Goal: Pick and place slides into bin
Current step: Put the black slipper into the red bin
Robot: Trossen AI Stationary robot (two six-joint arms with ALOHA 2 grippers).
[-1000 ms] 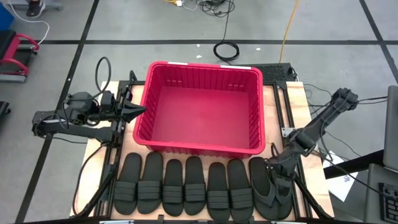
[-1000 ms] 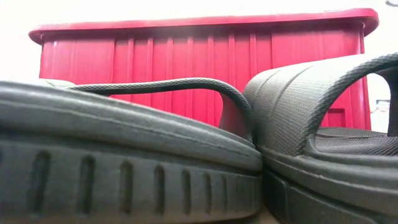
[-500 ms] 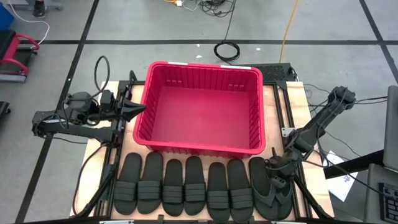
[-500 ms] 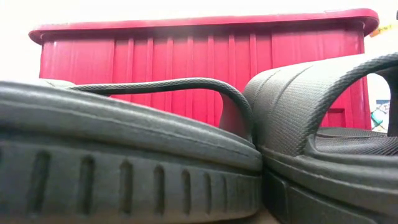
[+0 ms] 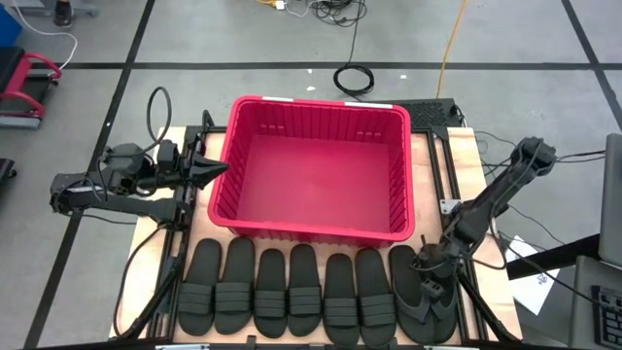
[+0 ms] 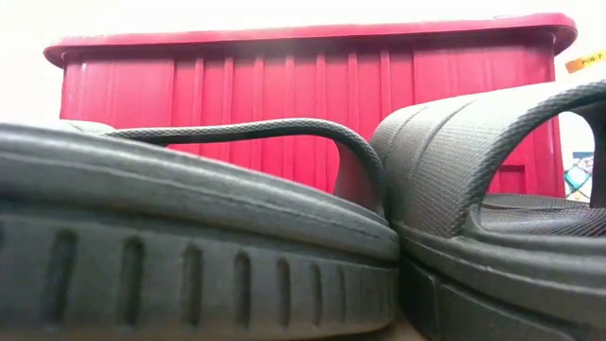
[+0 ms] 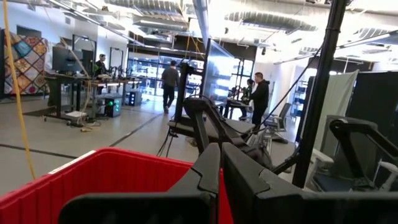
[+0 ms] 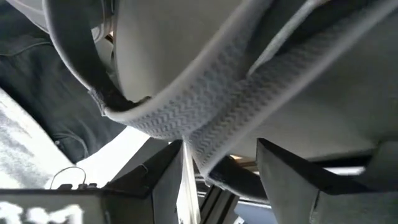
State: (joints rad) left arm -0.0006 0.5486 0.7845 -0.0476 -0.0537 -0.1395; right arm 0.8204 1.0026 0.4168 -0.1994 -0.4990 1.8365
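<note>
1. Down at the near right corner of the table (image 5: 442, 160), the right gripper (image 5: 429, 273) is low over the flip-flops (image 5: 423, 292), right at the thong straps.
2. Its wrist view is filled by a woven strap (image 8: 205, 118) running across just ahead of the two dark fingers (image 8: 292, 180), and the jaws stand wide apart with the strap between them, not pinched.
3. Whether a finger is actually touching the strap, I cannot tell.
4. All the slides (image 5: 292, 292) lie side by side in one row along the near edge, heels toward the bin (image 5: 313, 231), with the two flip-flops at the right end.
5. That red bin sits mid-table just behind the row, and it holds no sandal.
6. From table height, a sole (image 6: 189, 246) and a ribbed strap (image 6: 454, 161) loom in front of the bin's red wall (image 6: 284, 85).
7. Over on the left, the left gripper (image 5: 216, 170) waits beside the bin's left rim, fingers (image 7: 211, 180) pressed together and holding nothing.
8. Its wrist view looks over the rim (image 7: 93, 168) into the room, where people (image 7: 169, 84) stand at desks far behind.
</note>
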